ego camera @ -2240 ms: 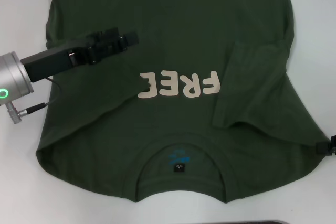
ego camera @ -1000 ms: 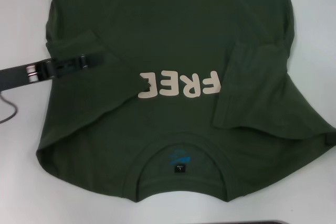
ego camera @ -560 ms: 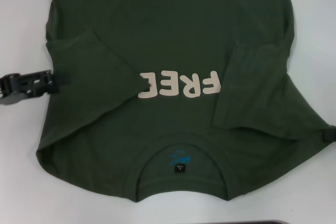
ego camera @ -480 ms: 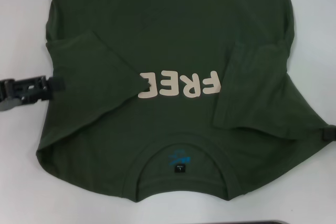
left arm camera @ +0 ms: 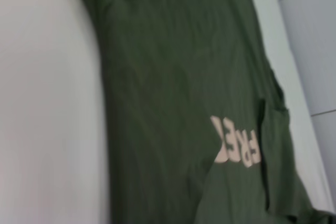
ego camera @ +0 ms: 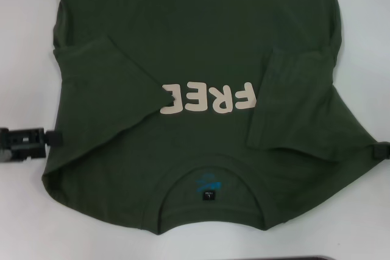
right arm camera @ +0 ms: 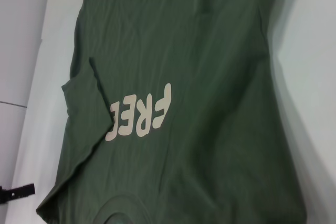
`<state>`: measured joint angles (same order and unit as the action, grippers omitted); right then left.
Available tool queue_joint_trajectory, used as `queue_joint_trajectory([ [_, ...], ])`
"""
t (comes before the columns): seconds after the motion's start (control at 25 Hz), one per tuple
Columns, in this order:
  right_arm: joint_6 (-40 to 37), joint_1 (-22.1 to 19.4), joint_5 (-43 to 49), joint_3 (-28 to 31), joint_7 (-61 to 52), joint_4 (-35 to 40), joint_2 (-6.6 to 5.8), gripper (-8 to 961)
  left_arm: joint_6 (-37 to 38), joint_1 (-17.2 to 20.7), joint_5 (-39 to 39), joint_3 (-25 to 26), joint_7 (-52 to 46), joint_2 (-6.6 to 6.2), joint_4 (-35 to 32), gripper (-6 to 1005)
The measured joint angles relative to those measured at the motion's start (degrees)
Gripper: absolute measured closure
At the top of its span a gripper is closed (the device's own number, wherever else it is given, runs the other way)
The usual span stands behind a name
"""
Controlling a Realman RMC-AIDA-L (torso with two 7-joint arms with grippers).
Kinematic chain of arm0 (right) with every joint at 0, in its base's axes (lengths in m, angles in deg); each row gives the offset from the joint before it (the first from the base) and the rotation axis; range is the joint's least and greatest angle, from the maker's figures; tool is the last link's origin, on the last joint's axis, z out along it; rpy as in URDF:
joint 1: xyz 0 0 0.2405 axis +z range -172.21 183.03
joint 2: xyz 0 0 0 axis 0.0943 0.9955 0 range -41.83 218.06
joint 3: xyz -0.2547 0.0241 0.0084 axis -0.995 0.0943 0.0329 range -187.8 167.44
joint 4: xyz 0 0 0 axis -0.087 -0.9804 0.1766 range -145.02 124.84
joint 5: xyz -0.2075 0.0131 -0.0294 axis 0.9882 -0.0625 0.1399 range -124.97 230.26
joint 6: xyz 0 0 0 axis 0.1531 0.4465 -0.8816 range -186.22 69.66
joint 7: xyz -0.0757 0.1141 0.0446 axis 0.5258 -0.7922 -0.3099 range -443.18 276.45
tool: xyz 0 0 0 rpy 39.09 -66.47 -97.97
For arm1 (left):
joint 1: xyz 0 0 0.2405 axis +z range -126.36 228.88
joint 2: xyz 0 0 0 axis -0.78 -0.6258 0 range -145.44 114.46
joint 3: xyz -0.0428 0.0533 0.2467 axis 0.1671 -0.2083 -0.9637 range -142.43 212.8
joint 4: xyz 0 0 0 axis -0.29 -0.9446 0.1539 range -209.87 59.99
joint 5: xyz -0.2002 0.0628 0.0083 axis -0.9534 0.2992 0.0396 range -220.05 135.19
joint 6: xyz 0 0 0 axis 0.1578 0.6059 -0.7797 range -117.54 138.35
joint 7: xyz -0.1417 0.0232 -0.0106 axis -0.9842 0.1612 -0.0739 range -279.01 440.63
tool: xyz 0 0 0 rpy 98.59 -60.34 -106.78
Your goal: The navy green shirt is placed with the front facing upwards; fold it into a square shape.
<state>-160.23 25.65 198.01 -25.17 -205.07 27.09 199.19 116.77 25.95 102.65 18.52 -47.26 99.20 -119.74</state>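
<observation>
The navy green shirt [ego camera: 201,41] lies flat on the white table with its front up, cream letters "FREE" [ego camera: 207,98] on the chest and the black neck tag [ego camera: 208,196] toward me. Both sleeves are folded inward: the left one [ego camera: 103,83] reaches the letters and the right one [ego camera: 298,101] lies beside them. My left gripper [ego camera: 53,137] is off the cloth, just left of the shirt's left side edge, low over the table; it also shows as a dark tip [right arm camera: 21,191] in the right wrist view. Only a sliver of my right gripper [ego camera: 382,150] shows, at the shirt's right shoulder edge.
Bare white table [ego camera: 24,28] borders the shirt on the left, right and near sides. A dark strip [ego camera: 292,258] lies along the near edge of the head view. Pale wall panels [left arm camera: 310,35] stand beyond the table.
My left gripper has drawn back off the shirt, moving left and toward me, and the left sleeve stays folded inward. The right gripper has barely moved.
</observation>
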Motion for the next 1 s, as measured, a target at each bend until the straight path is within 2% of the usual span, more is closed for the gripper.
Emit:
queue_joint_trajectory([
  [0.52, 0.13, 0.57, 0.13, -0.39, -0.41, 0.0, -0.16, 909, -0.45, -0.58, 7.92, -0.13, -2.01, -0.18, -0.29, 120],
  [1.0, 0.17, 0.69, 0.14, -0.28, -0.58, -0.09, -0.13, 910, -2.31, -1.85, 9.34, -1.76, -2.22, -0.27, 0.88, 126],
])
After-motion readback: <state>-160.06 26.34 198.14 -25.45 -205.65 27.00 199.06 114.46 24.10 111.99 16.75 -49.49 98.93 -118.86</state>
